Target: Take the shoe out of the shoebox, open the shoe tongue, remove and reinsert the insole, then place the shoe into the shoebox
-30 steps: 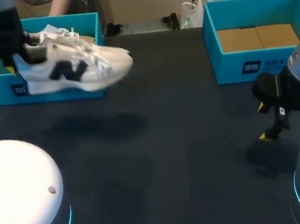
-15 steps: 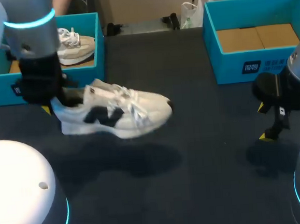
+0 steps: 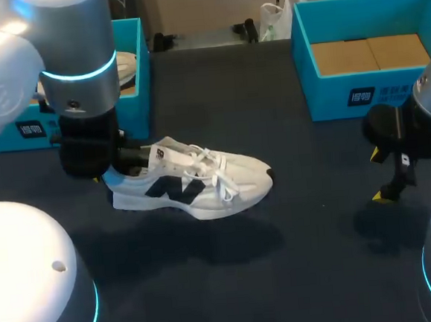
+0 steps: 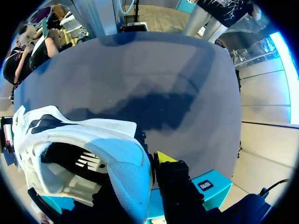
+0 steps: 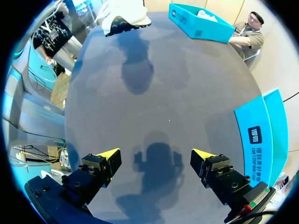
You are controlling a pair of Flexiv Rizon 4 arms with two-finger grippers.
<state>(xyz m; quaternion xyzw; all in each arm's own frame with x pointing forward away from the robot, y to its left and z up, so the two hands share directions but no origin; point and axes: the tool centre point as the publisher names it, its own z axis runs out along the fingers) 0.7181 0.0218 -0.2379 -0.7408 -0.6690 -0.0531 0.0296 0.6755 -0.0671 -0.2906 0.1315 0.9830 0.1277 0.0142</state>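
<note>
Left claw [image 4: 148, 163] is clamped on the heel of the shoe [image 3: 195, 185]; this is seen in the left wrist view and from overhead. The shoe is held over the desk [image 3: 298, 259], beside the left shoebox [image 3: 141, 85]. Right claw [image 5: 154, 154] is spread apart, nothing held.

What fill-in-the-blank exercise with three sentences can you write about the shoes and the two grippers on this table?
1. The left gripper holds the white shoe by its ____.
2. The right gripper holds nothing, and its fingers are ____.
3. The second shoe lies in the shoebox at the head view's ____ side.

Missing words: heel; open; left
</note>
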